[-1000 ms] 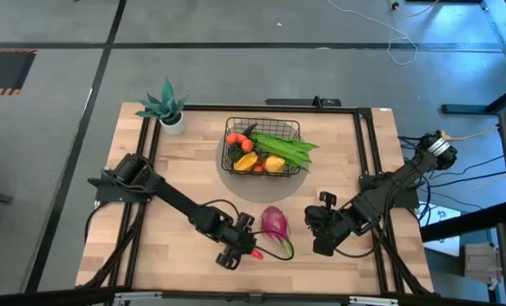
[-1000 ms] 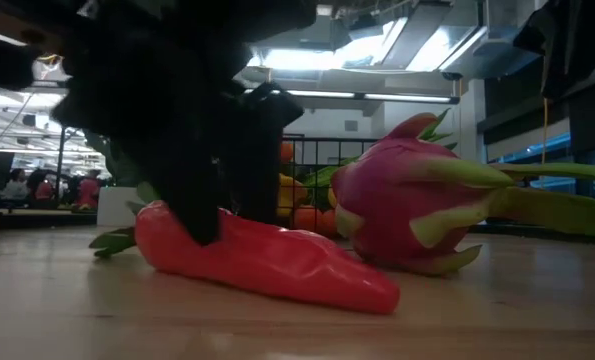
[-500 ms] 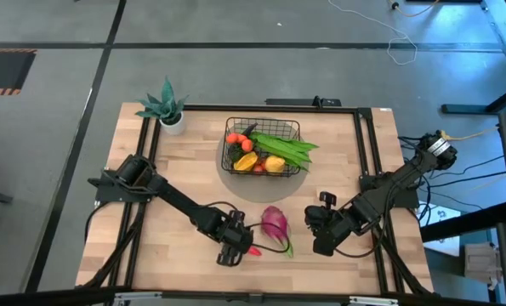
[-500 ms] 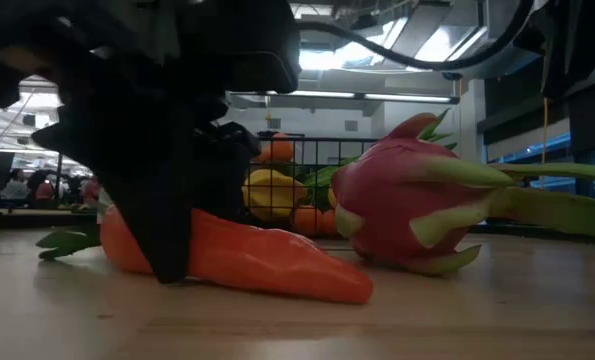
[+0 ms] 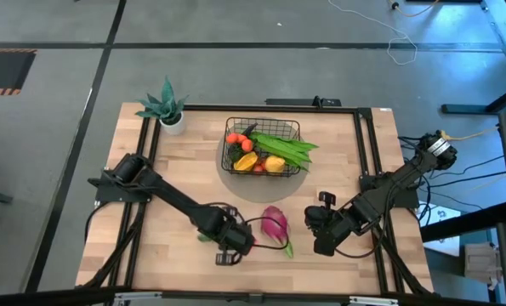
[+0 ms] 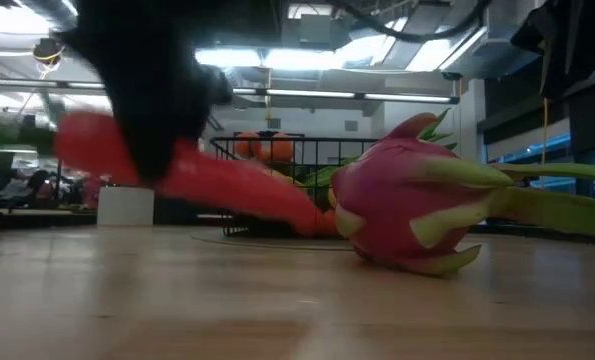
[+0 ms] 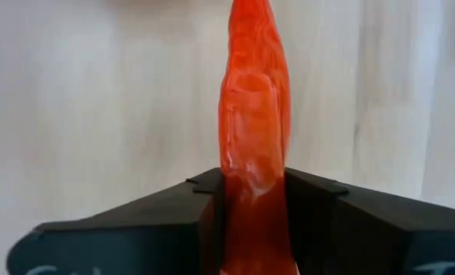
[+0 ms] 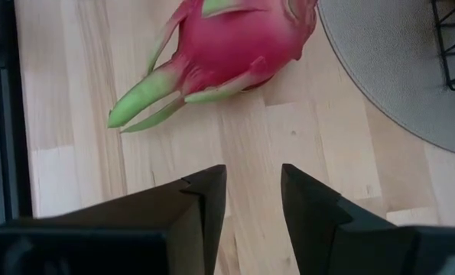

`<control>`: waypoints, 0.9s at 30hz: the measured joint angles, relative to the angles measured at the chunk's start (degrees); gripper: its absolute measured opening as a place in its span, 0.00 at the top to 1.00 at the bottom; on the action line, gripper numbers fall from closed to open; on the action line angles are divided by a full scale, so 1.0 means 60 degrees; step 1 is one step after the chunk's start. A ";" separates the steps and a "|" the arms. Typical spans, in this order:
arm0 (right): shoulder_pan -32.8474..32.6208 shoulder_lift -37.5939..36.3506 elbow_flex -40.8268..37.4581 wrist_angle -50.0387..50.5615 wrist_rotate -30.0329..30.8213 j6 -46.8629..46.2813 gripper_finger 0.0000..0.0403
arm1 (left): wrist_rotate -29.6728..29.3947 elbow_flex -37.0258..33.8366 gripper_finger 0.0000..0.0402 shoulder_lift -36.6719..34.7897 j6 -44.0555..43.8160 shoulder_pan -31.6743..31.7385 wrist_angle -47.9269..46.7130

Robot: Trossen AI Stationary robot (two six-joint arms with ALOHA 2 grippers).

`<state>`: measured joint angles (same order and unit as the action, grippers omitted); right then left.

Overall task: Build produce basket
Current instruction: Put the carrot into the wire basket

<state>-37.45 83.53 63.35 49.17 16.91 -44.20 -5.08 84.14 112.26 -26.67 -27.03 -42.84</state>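
Note:
The orange-red chili pepper hangs tilted above the table near its front edge, with my left gripper (image 5: 229,245) shut on it. In the low view the chili pepper slants from upper left down to its tip beside the pink dragon fruit (image 6: 407,215). The dragon fruit (image 5: 274,223) lies on its side on the wood. The black wire basket (image 5: 264,144) stands on a grey round mat (image 5: 235,180) at the middle far side and holds several pieces of produce. My right gripper (image 8: 254,206) hovers open to the right of the dragon fruit (image 8: 235,38). My left gripper pinches the chili pepper's thick half (image 7: 254,191) between its two fingers (image 7: 204,221). The fingers come steeply from above and lie across the chili pepper. It is lifted clear of the table, its thick end high and its pointed tip (image 6: 307,212) low, toward the dragon fruit.
A teal potted plant (image 5: 166,106) in a white pot stands at the table's far left corner. A black frame rail (image 5: 367,153) runs along the table's edges. Bare wood lies between the mat and the table's front edge.
My left gripper has taken hold of the carrot, rolled its wrist and gone up. The carrot first slid a little toward the table's left edge. It then came off the wood, thick end first, and now hangs tilted. The dragon fruit and my right gripper have kept still.

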 joint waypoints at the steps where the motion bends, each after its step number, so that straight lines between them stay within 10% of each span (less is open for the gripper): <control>1: 0.0000 0.0000 0.0000 0.0003 -0.0001 0.0065 0.71 | -0.0025 0.0353 0.82 -0.0010 0.0002 0.0000 -0.0557; 12: 0.0000 0.0000 0.0000 0.0000 -0.0004 0.0237 0.71 | -0.2964 0.3885 0.82 -0.0051 0.0550 0.0430 -0.5240; 27: -0.0007 0.0000 0.0000 0.0004 -0.0004 0.0708 0.71 | -0.4385 0.4736 0.82 -0.0043 0.2463 0.4282 -0.2535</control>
<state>-37.50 83.53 63.35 49.19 16.88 -39.95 -31.39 112.55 112.01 -11.89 -1.33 -58.05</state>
